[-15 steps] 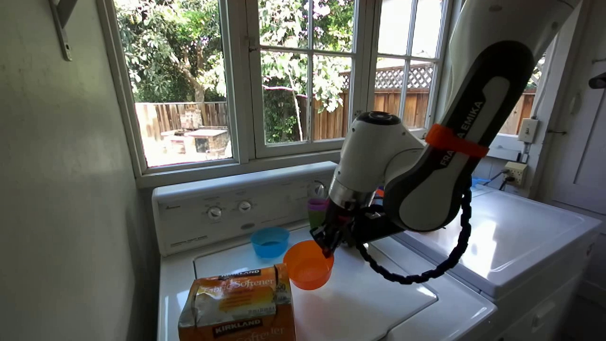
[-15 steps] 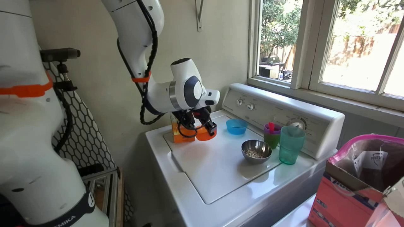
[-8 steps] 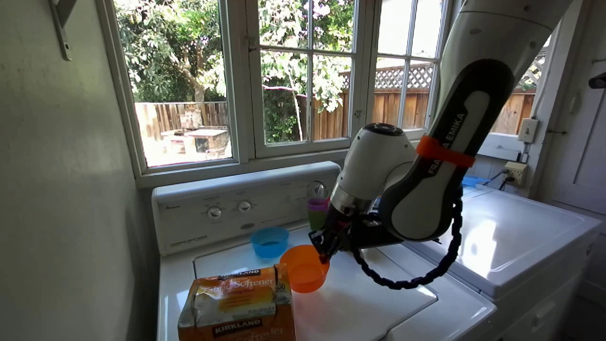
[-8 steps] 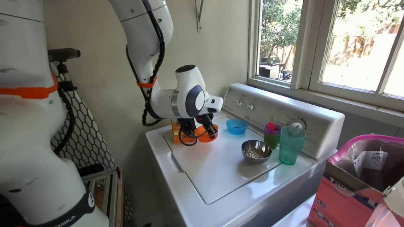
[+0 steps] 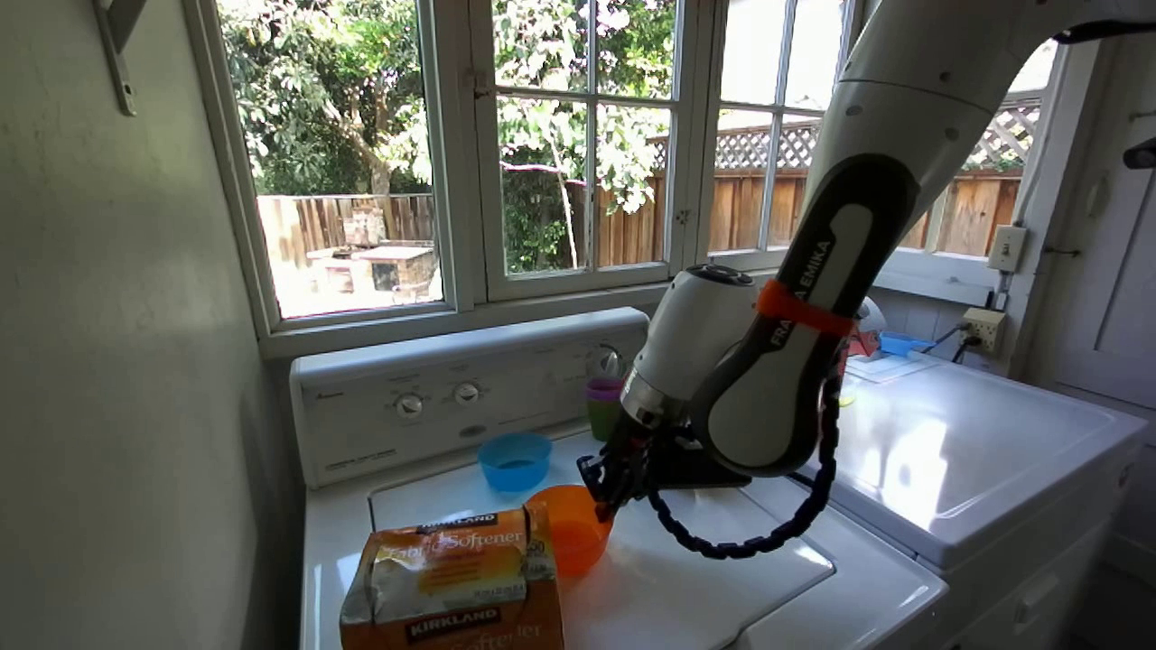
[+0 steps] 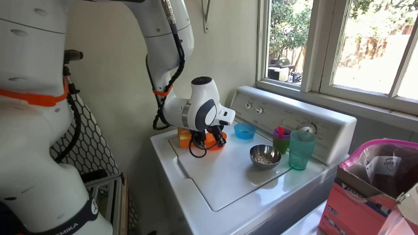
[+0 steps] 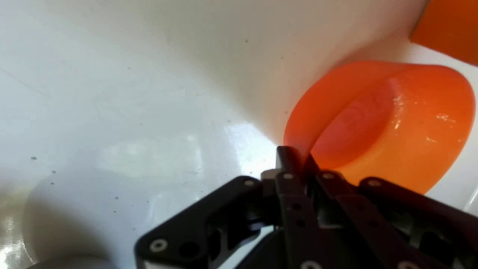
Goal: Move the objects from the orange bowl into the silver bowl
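The orange bowl (image 5: 582, 546) is low over the washer top beside the softener box, also seen in an exterior view (image 6: 215, 146). In the wrist view the orange bowl (image 7: 429, 130) looks tilted; bright specks inside may be glints, and I see no clear contents. My gripper (image 7: 297, 160) is shut on its rim, one finger inside and one outside; the gripper also shows in both exterior views (image 5: 601, 507) (image 6: 222, 143). I cannot tell whether the bowl touches the washer. The silver bowl (image 6: 266, 165) stands upright on the washer, with small pale bits inside.
A fabric softener box (image 5: 452, 578) stands close against the orange bowl. A blue bowl (image 5: 515, 465) is near the control panel (image 6: 287, 117). A green-purple cup (image 6: 281, 145) and a teal cup (image 6: 302, 153) stand behind the silver bowl. A red box (image 6: 356, 205) stands in front.
My gripper and the orange bowl have moved down together toward the washer top, closer to the softener box. The silver bowl and other items have not moved.
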`<action>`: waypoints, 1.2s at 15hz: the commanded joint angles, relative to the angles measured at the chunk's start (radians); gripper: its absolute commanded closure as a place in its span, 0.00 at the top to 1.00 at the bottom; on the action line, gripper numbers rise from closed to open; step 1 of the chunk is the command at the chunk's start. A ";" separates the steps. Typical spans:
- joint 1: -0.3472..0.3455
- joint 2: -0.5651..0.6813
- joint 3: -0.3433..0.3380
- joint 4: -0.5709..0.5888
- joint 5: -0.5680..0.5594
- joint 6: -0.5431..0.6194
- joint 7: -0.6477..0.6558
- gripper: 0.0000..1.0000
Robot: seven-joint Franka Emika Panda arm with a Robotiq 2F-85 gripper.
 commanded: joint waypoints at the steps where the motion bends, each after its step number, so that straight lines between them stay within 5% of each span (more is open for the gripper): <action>1: -0.075 0.062 0.061 0.042 0.008 0.020 -0.014 0.02; 2: -0.094 0.070 0.080 0.049 0.010 0.009 -0.014 0.02; 3: -0.104 0.074 0.089 0.055 0.008 0.000 -0.014 0.32; 5: -0.128 0.083 0.112 0.062 0.006 -0.011 -0.014 0.38; 9: -0.148 0.044 0.143 0.040 -0.005 -0.033 -0.014 0.68; 13: -0.091 -0.180 0.141 -0.076 -0.027 -0.135 -0.007 0.96; 17: -0.057 -0.369 0.163 -0.161 -0.091 -0.211 0.016 1.00; 18: -0.077 -0.219 0.155 -0.077 -0.062 -0.157 -0.022 1.00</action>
